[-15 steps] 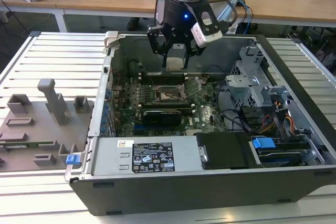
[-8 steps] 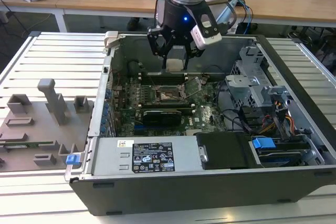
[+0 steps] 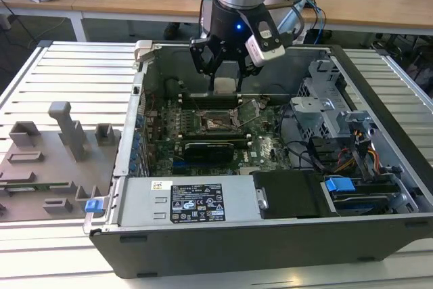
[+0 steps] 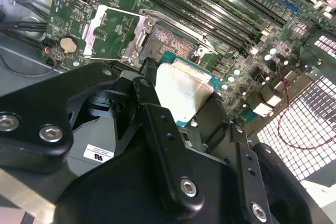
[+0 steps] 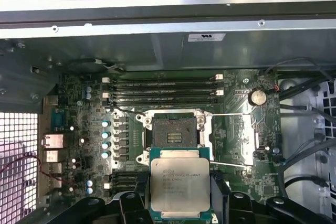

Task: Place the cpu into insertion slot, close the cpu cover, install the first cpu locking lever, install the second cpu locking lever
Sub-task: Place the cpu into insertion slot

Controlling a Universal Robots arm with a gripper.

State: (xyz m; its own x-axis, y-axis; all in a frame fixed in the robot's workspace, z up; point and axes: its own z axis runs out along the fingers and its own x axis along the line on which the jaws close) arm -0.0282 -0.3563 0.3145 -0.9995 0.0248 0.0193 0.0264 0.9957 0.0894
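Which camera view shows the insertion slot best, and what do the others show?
The first wrist view: the insertion slot faces the camera squarely, uncovered. The second wrist view shows it slanted, just past the cpu. The exterior view shows it from afar, below the gripper.

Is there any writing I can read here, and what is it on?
No text reads clearly.
On the small flat square silver-grey cpu, held in the black gripper: too small.
On the large black label of the grey metal box: too small.
On the white rectangular sticker on the grey case wall: blurred.
On the small white sticker on the gripper body: blurred.
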